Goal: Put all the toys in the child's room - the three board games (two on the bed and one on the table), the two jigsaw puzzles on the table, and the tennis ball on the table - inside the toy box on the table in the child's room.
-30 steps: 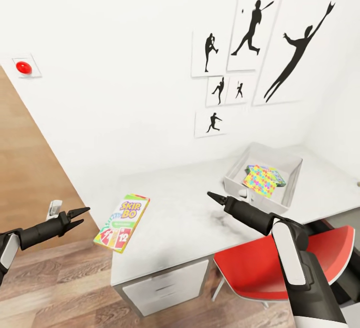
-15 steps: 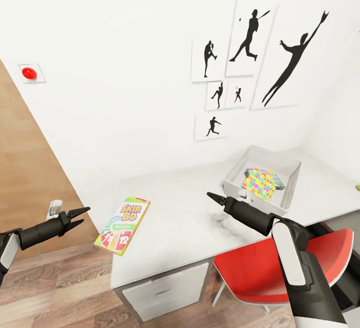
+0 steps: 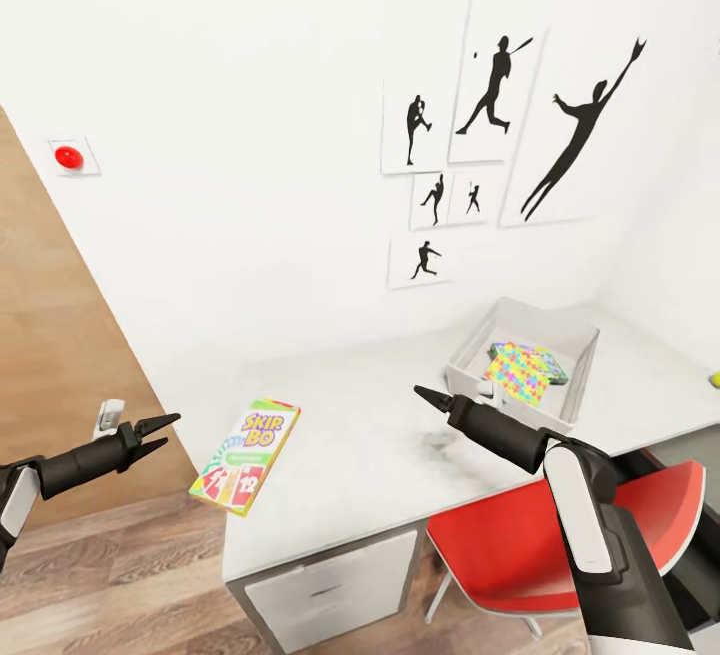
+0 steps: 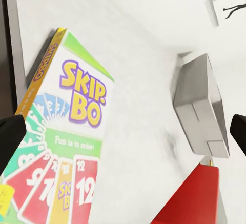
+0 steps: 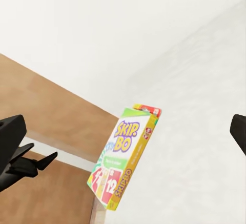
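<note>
One SKIP-BO box [image 3: 246, 453] overhung the bench [image 3: 380, 435] edge; left fingers [image 3: 158, 432] wide open, right fingers [image 3: 432, 398] wide open, both clear.

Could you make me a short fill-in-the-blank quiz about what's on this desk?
1. The card game box on the table is printed SKIP-____.
2. The chair tucked under the table is ____.
3. The colourful puzzle lies inside the grey ____.
4. The pictures on the wall show black ____ of athletes.

Missing words: BO; red; box; silhouettes
</note>
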